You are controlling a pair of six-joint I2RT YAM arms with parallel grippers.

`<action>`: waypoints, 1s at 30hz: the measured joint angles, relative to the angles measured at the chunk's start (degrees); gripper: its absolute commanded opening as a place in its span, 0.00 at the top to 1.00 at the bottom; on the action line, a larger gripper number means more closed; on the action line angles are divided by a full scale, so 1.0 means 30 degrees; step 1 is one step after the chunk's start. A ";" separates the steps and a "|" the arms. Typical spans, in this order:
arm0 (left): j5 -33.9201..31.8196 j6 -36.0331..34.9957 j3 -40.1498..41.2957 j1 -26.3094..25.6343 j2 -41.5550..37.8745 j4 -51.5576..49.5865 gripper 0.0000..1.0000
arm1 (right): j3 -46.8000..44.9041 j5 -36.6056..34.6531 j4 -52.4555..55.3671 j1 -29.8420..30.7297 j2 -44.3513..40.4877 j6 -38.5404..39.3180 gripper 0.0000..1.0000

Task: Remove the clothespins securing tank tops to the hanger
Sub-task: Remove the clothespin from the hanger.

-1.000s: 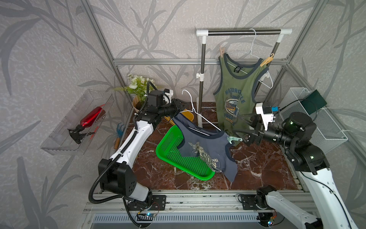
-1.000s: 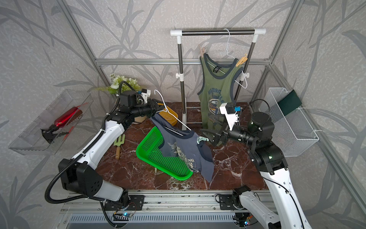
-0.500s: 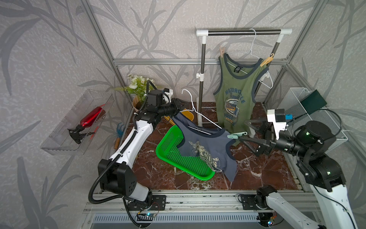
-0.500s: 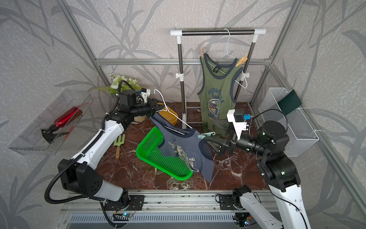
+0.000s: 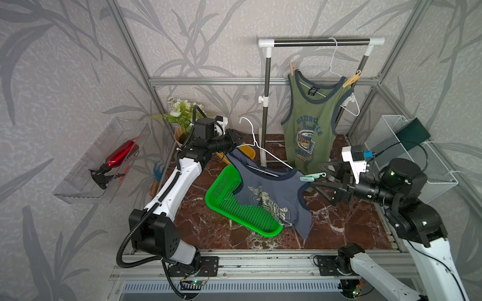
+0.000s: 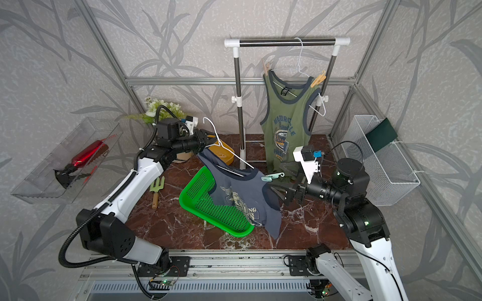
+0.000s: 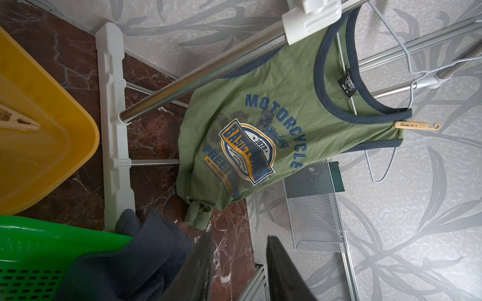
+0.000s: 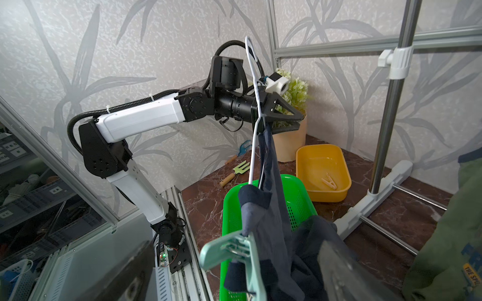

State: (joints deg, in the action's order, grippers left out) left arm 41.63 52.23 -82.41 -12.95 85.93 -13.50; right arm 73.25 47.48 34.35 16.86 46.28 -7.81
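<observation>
The right claw (image 5: 316, 174) stands released, its jaws spread wide, one finger above the other in both top views. Between them lies the mint-green clothespin (image 5: 311, 178), clipped onto a strap of the slate-blue tank top (image 5: 271, 194) at the low end of the white wire hanger (image 8: 254, 151). I cannot tell whether a finger already touches the clip.

The clip's long axis runs nearly level and almost in line with the claw's own reach. Its hooked tail points back at the right arm and its biting end points away, into the shirt. In the right wrist view that tail sits in the gap between the fingers (image 8: 339, 263), clear of both. I judge the coming move to be a plain closing on the tail end, with little swinging needed. Whether the fingers would meet the clip's two handles or its flat sides is hard to read here.

Farther out, the left claw (image 8: 299, 122) is clenched on the hanger's high end beside the hook. It holds the hanger tilted in the air above the green basket (image 5: 236, 208), though where its pads bite is hidden. It is well apart from the clip, so the right arm is plainly the nearer.

Behind, the olive-green tank top (image 5: 310, 114) hangs from the rail (image 5: 320, 43), pinned by two tan clothespins (image 5: 292, 68), well apart from both claws.
</observation>
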 measured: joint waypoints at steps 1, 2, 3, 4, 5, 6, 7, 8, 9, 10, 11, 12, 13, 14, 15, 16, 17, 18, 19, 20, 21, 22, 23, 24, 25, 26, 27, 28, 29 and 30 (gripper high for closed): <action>0.0000 0.0000 0.0000 0.0000 0.0000 0.0000 0.99 | -0.0058 -0.0146 -0.0007 0.0168 0.0131 0.0000 0.06; 0.0000 0.0000 0.0000 0.0000 0.0000 0.0000 0.99 | -0.0095 -0.0291 -0.0022 0.0335 0.0219 0.0015 0.07; 0.0000 0.0000 0.0000 0.0000 0.0000 0.0000 0.99 | -0.0146 -0.0444 -0.0058 0.0503 0.0313 0.0044 0.09; 0.0007 0.0000 0.0000 0.0000 0.0000 0.0000 0.99 | -0.0219 -0.0605 -0.0087 0.0656 0.0386 0.0051 0.11; 0.0000 0.0007 0.0000 0.0000 0.0000 0.0000 0.99 | -0.0299 -0.0750 -0.0109 0.0809 0.0452 0.0058 0.13; 0.0000 0.0000 0.0000 0.0000 0.0000 0.0000 0.99 | -0.0386 -0.0918 -0.0138 0.0984 0.0495 0.0080 0.17; 0.0007 0.0000 0.0000 0.0000 0.0000 0.0000 0.99 | -0.0444 -0.1064 -0.0153 0.1100 0.0525 0.0087 0.21; 0.0007 0.0000 0.0000 0.0000 0.0000 0.0000 0.99 | -0.0495 -0.1246 -0.0211 0.1246 0.0532 0.0131 0.28; 0.0007 0.0000 0.0000 0.0000 0.0000 0.0000 0.99 | -0.0539 -0.1384 -0.0248 0.1362 0.0525 0.0160 0.33; 0.0000 0.0000 0.0000 0.0000 0.0000 0.0000 0.99 | -0.0583 -0.1515 -0.0299 0.1435 0.0517 0.0124 0.37; 0.0000 0.0000 0.0000 0.0000 0.0000 0.0000 0.99 | -0.0605 -0.1647 -0.0364 0.1515 0.0495 0.0160 0.40; 0.0000 0.0000 0.0000 0.0000 0.0000 0.0000 0.99 | -0.0605 -0.1749 -0.0423 0.1559 0.0474 0.0146 0.43; 0.0000 0.0000 0.0000 0.0000 0.0000 0.0000 0.99 | -0.0619 -0.1865 -0.0495 0.1603 0.0437 0.0153 0.45; 0.0007 0.0000 0.0000 0.0000 0.0000 0.0000 0.99 | -0.0627 -0.1960 -0.0532 0.1625 0.0393 0.0138 0.48; 0.0000 0.0000 0.0000 0.0000 0.0000 0.0000 0.99 | -0.0627 -0.2076 -0.0576 0.1639 0.0328 0.0189 0.52; 0.0000 0.0000 0.0000 0.0000 0.0000 0.0000 0.99 | -0.0627 -0.2171 -0.0612 0.1639 0.0270 0.0146 0.55; 0.0000 0.0000 0.0000 0.0000 0.0000 0.0000 0.99 | -0.0627 -0.2229 -0.0656 0.1639 0.0211 0.0131 0.58; 0.0000 0.0000 0.0000 0.0000 0.0000 0.0000 0.99 | -0.0627 -0.2331 -0.0685 0.1632 0.0153 0.0168 0.61; 0.0000 0.0000 0.0000 0.0000 0.0000 0.0000 0.99 | -0.0627 -0.2361 -0.0707 0.1639 0.0124 0.0124 0.64; 0.0000 0.0000 0.0000 0.0000 0.0000 0.0000 0.99 | -0.0627 -0.2404 -0.0743 0.1639 0.0117 0.0160 0.68; 0.0000 0.0000 0.0000 0.0000 0.0000 0.0000 0.99 | -0.0627 -0.2433 -0.0787 0.1639 0.0087 0.0146 0.71; 0.0000 0.0000 0.0000 0.0000 0.0000 0.0000 0.99 | -0.0634 -0.2463 -0.0816 0.1632 0.0051 0.0117 0.73; -0.0007 -0.0007 0.0000 0.0007 0.0000 0.0000 0.99 | -0.0656 -0.2477 -0.0896 0.1639 0.0044 0.0073 0.76; -0.0007 -0.0015 0.0000 0.0022 0.0000 0.0000 0.99 | -0.0685 -0.2477 -0.0947 0.1639 0.0044 0.0044 0.76; -0.0007 -0.0015 0.0000 0.0029 0.0000 0.0000 0.99 | -0.0699 -0.2470 -0.0947 0.1639 0.0036 -0.0029 0.76; -0.0015 -0.0029 0.0000 0.0036 0.0000 0.0000 0.99 | -0.0714 -0.2463 -0.0998 0.1639 0.0036 -0.0109 0.76; -0.0022 -0.0036 0.0000 0.0051 0.0000 0.0000 0.99 | -0.0721 -0.2455 -0.1049 0.1639 0.0036 -0.0168 0.76; -0.0029 -0.0044 0.0000 0.0066 0.0000 0.0000 0.99 | -0.0729 -0.2455 -0.1093 0.1639 0.0015 -0.0204 0.76; -0.0044 -0.0044 0.0000 0.0080 0.0000 0.0000 0.99 | -0.0750 -0.2455 -0.1115 0.1639 0.0000 -0.0262 0.77; -0.0051 -0.0051 0.0000 0.0095 0.0000 0.0000 0.99 | -0.0801 -0.2463 -0.1166 0.1639 -0.0036 -0.0321 0.77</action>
State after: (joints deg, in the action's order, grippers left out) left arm 41.47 52.07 -82.41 -12.67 85.93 -13.50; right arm 70.85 40.10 30.85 21.78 46.17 -8.78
